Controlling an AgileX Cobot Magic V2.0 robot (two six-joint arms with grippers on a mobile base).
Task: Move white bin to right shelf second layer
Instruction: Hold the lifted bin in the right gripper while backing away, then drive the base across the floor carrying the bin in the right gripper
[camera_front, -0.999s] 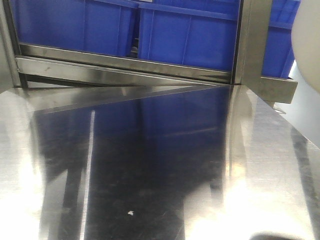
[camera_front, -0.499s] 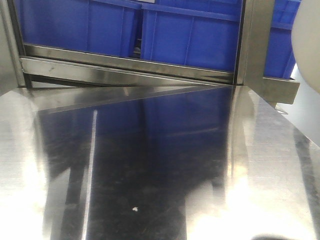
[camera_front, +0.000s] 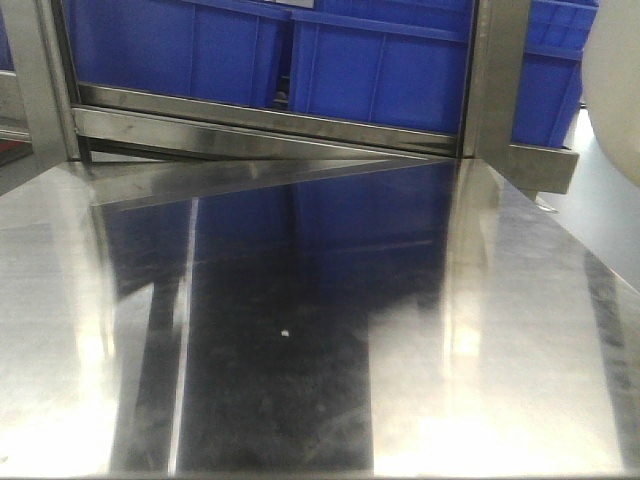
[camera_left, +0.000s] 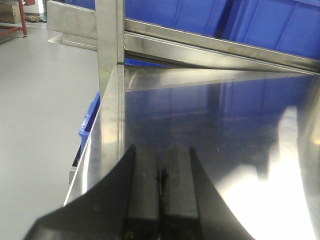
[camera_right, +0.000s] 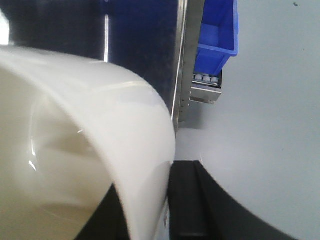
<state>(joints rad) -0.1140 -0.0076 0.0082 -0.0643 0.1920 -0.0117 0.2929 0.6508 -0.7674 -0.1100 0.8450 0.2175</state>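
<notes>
"Right wrist-mounted view: where's the white bin (camera_right: 75, 125)?"

"Fills the left of the frame, glossy cream wall + rim, v. close to the lens. Right gripper (camera_right: 150, 210) jaws are pinching its wall: one black finger (camera_right: 186, 200) flat on the outside, a dark shape under the inner side."

"Anything in it?"

"Can't tell, only a bit of inner wall is in shot. Front-facing view has it (camera_front: 615, 90) as a blur at the far right edge, raised above the counter (camera_front: 300, 330)."

"Other containers?"

"Two blue crates (camera_front: 170, 45) side by side on the shelf behind the counter, behind a steel rail (camera_front: 250, 120). A third (camera_front: 545, 90) sits right of the steel post (camera_front: 490, 70). Contents hidden. Right wrist cam also shows a blue crate (camera_right: 217, 35) on a rack level w/ small white rollers (camera_right: 205, 78). Which layer, can't tell."

"Left side?"

"Left gripper (camera_left: 161, 165) jaws pressed together, nothing between them, above the counter's left edge."

"Labels, writing?"

"Can't make any out."
</notes>
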